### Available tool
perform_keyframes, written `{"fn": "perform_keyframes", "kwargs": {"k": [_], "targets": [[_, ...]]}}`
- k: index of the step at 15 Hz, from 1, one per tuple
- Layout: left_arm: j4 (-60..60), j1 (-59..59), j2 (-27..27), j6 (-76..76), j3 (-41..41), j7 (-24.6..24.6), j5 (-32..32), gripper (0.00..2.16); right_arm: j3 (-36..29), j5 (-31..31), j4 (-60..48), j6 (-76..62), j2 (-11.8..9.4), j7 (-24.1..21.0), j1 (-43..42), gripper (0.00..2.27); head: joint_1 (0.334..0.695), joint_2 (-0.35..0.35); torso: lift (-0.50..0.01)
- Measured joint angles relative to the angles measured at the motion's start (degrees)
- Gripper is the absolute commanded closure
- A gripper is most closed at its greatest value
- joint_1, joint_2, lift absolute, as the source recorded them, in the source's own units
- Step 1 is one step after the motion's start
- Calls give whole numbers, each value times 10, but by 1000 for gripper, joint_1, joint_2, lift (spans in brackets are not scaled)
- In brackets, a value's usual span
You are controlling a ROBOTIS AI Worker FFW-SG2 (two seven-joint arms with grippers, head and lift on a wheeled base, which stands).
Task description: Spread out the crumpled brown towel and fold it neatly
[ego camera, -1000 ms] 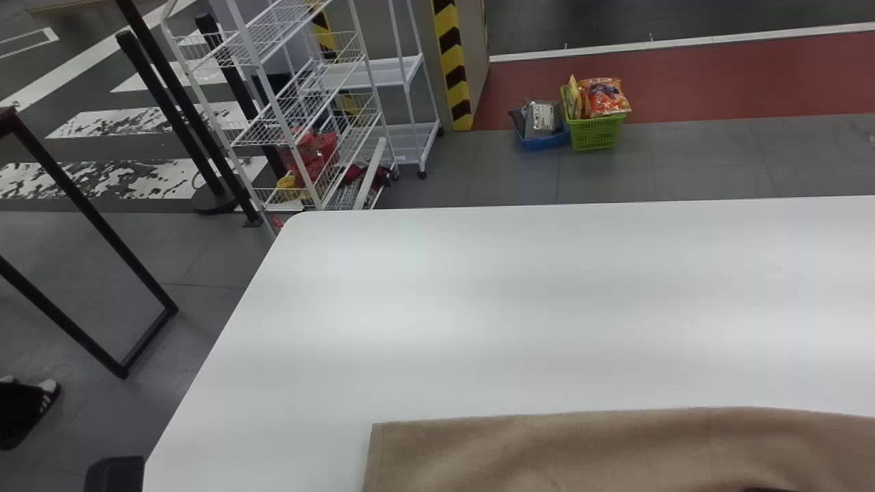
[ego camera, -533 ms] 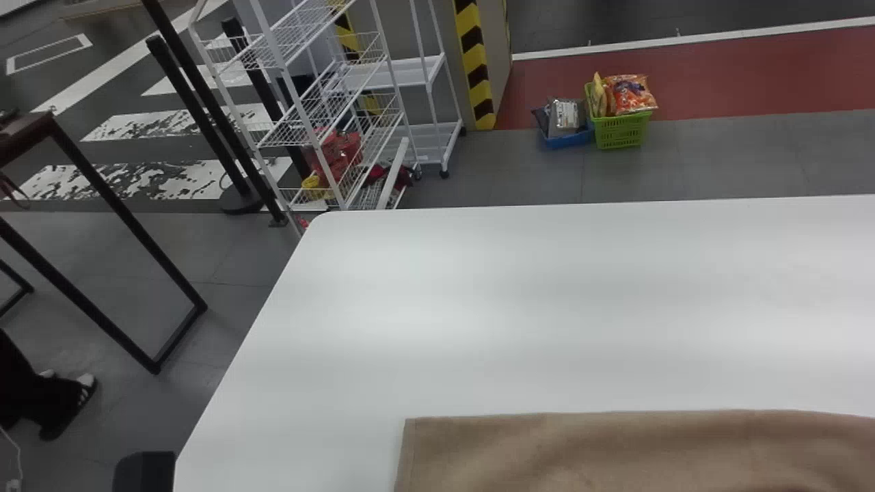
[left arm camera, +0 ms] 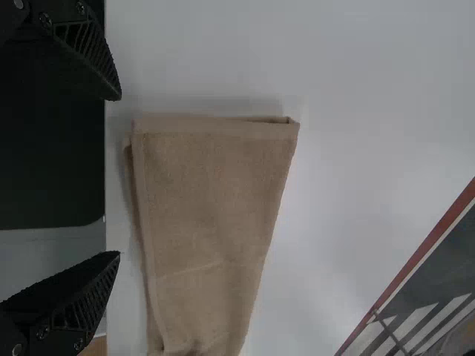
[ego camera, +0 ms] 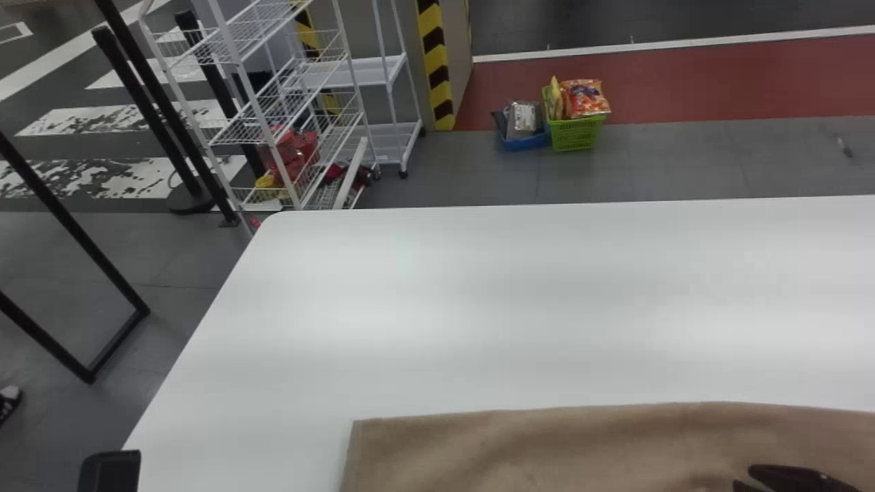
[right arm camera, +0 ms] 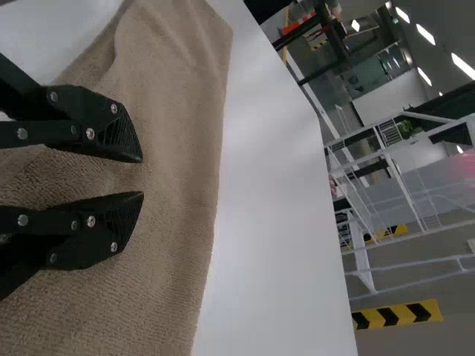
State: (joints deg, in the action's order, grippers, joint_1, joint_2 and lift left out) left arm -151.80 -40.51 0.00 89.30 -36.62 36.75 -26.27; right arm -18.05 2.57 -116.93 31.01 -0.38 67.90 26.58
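As you look down in the head view, the brown towel (ego camera: 506,447) lies on the worktop (ego camera: 437,307), beneath your right gripper (ego camera: 744,477). Left wrist view: your left gripper (left arm camera: 119,176) is wide open near the towel. Right wrist view: your right gripper (right arm camera: 141,176) is slightly open.

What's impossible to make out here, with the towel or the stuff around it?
- Head view: the near part of the brown towel, cut off by the bottom edge.
- Left wrist view: how many layers the towel has, hidden beneath its top layer.
- Right wrist view: the patch of towel behind the right gripper, hidden by its black fingers.
- Head view: what the orange packet in the green basket contains, too small to tell.
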Motion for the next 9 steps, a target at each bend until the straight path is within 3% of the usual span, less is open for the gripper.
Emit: {"fn": "perform_keyframes", "kwargs": {"k": [2,3,6,9], "targets": [[4,-1,0,-48,62,-13,42,70,-35,-33,-19,4,0,1,4,228,695,76,-126],[10,-1,0,-81,93,-17,65,73,-52,-44,-25,6,1,1,5,454,695,41,-126],[37,-1,0,-207,181,-44,121,80,-105,-65,-29,-1,3,1,3,454,695,-101,-126],[59,-1,0,-299,248,-68,180,87,-143,-76,-10,-30,4,1,3,427,695,-173,-126]]}}
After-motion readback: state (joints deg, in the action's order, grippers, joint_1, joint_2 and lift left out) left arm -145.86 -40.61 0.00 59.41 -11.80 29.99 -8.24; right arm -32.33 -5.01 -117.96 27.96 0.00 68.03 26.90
